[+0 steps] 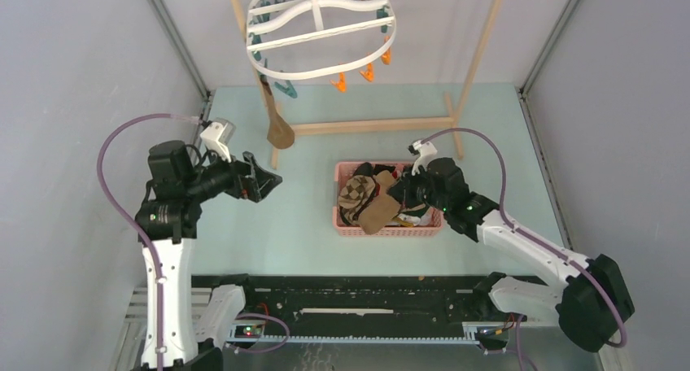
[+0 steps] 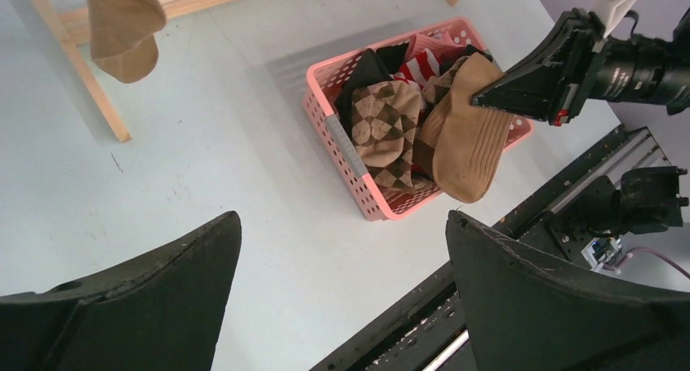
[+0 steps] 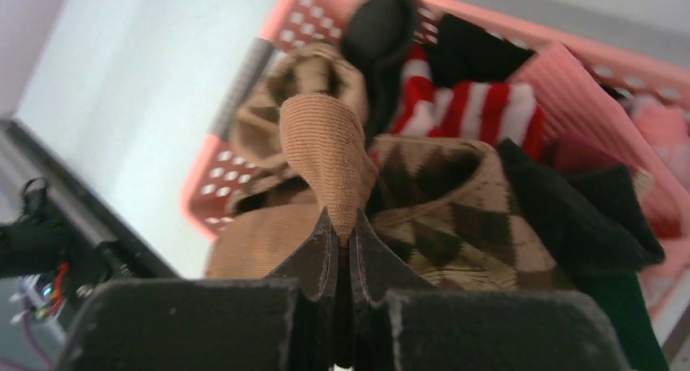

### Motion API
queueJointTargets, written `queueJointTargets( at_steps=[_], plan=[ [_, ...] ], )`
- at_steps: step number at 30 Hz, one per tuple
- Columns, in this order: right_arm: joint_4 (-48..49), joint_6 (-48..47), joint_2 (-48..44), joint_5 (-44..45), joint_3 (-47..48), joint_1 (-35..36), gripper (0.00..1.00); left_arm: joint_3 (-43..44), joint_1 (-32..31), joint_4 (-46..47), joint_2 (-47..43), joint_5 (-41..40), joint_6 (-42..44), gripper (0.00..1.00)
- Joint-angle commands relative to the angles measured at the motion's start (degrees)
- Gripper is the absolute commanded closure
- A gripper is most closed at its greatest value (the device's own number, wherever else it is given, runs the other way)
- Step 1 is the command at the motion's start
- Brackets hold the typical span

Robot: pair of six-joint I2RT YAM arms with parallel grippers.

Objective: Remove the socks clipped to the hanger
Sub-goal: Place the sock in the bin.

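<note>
**Right pincer holds a tan sock at the basket, one sock hangs from the hanger**

We see the right gripper [image 3: 343, 233] with its two fingers pressed together on the end of a tan ribbed sock [image 3: 324, 139]. This sock hangs down from the fingers onto the pile in the pink basket [image 1: 337, 221], and its lower part lies over the near rim of the basket. Under it and beside it lie an argyle sock [image 2: 384, 120], a red-and-white striped sock [image 3: 465, 104] and a black sock [image 3: 574, 212].

The left gripper [image 2: 342, 216] is held above the table [image 1: 268, 233], well to the left of the basket. Its fingers stand wide apart and nothing is between them.

The white hanger [image 1: 324, 72] hangs at the far side, inside the wooden rack [image 1: 366, 127]. One brown sock [image 1: 279, 129] hangs below its left edge (we cannot see the clip that holds it). Orange and teal clips [image 1: 339, 83] dangle from the ring, and those we can see along its near rim carry no sock.
</note>
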Motion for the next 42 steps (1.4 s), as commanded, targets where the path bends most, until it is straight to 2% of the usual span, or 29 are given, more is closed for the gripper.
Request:
queueJointTargets(
  at_steps=[1, 9, 11, 14, 15, 16, 17, 18, 19, 23, 26, 29, 30, 31, 33, 34, 35, 36, 39, 42],
  plan=[
    [-0.4, 4.7, 5.2, 12.2, -0.9, -0.9, 0.98, -2.1, 0.9, 5.1, 0.8, -1.4, -4.0, 0.00],
    [5.5, 2.1, 19.9, 31.7, 0.2, 2.0, 0.86, -1.4, 3.2, 5.9, 0.1, -1.8, -5.0, 0.00],
    [5.0, 1.1, 20.2, 34.7, 0.7, 3.9, 0.81, -1.0, 4.8, 5.9, 0.2, -1.0, -5.0, 0.00],
    [4.5, -0.7, 15.4, 38.1, 0.7, 6.7, 0.70, -0.6, 7.9, 5.8, 1.1, 2.4, -4.7, 0.00],
    [4.3, -0.6, 12.8, 38.4, 0.9, 6.9, 0.65, -0.3, 8.6, 5.7, 1.6, 2.9, -4.5, 0.00],
    [3.7, -0.2, 10.2, 38.4, 1.1, 7.0, 0.53, -0.1, 9.3, 5.7, 2.1, 3.3, -4.3, 0.00],
    [3.2, 0.3, 7.3, 37.9, 1.5, 6.7, 0.36, 0.1, 9.8, 5.5, 2.4, 3.7, -4.1, 0.00],
    [2.6, 0.6, 4.7, 36.7, 1.9, 6.5, 0.07, 0.3, 10.1, 5.5, 2.8, 4.1, -4.0, 0.00],
    [2.6, 0.5, 1.9, 35.5, 2.4, 6.5, 0.01, 0.5, 10.3, 5.5, 2.9, 4.4, -4.0, 0.00],
    [-1.8, 2.1, -2.8, 30.5, 4.2, 7.2, 0.00, 0.5, 10.5, 6.2, 3.3, 4.5, -4.1, 0.00],
    [-2.9, 3.7, -4.3, 25.0, 4.0, 8.5, 0.01, 0.4, 10.5, 6.3, 3.5, 4.1, -4.0, 0.00],
    [-1.6, 5.1, -5.8, 20.2, 2.5, 9.9, 0.11, 0.3, 10.8, 6.3, 3.8, 3.7, -3.5, 0.00],
    [-0.8, 5.4, -6.5, 19.0, 1.8, 10.8, 0.19, 0.3, 10.9, 6.3, 3.9, 3.8, -3.5, 0.00],
    [0.2, 6.1, -6.9, 17.5, 1.2, 11.5, 0.32, 0.3, 10.9, 6.3, 4.0, 3.9, -3.3, 0.00],
    [1.7, 7.9, -6.8, 13.7, 0.2, 12.8, 0.71, 0.3, 11.0, 6.4, 4.0, 3.8, -3.3, 0.00],
    [4.1, 8.9, -6.3, 11.4, -0.6, 13.1, 0.86, 0.4, 11.2, 6.5, 4.1, 3.8, -3.3, 0.00],
    [5.3, 9.7, -5.3, 9.1, -1.0, 13.0, 0.95, 0.5, 11.2, 6.5, 4.1, 3.9, -3.3, 0.00],
    [6.5, 10.2, -4.2, 6.4, -1.6, 12.4, 1.00, 0.6, 11.2, 6.8, 4.2, 3.9, -3.4, 0.00],
    [11.8, 13.0, -0.8, 0.0, -4.0, 8.6, 1.00, 0.6, 11.3, 7.2, 4.3, 3.9, -3.8, 0.00],
    [15.9, 14.7, 3.6, -0.9, -6.4, 3.9, 1.00, 0.9, 11.4, 7.4, 4.2, 3.6, -3.2, 0.00]
  ],
)
